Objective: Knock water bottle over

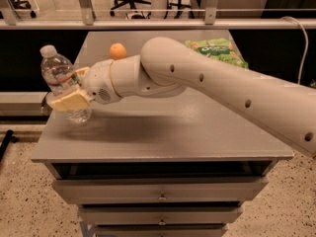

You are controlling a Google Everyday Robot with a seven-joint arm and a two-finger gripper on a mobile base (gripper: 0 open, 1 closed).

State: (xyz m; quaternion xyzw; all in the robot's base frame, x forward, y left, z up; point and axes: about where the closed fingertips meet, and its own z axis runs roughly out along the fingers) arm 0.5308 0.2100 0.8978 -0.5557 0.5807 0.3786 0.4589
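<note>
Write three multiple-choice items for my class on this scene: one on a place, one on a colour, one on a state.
1. Where is the water bottle?
A. near the left edge of the table
B. at its centre
C. on the floor

2. What colour is the small round fruit?
A. blue
B. orange
C. white

3. How does the bottle stand?
A. lying flat
B. on its base, cap up
C. upside down

Key:
1 A: it is at the left edge, with the gripper against it.
2 B: the fruit behind the arm is orange.
3 B: its base rests on the tabletop.
</note>
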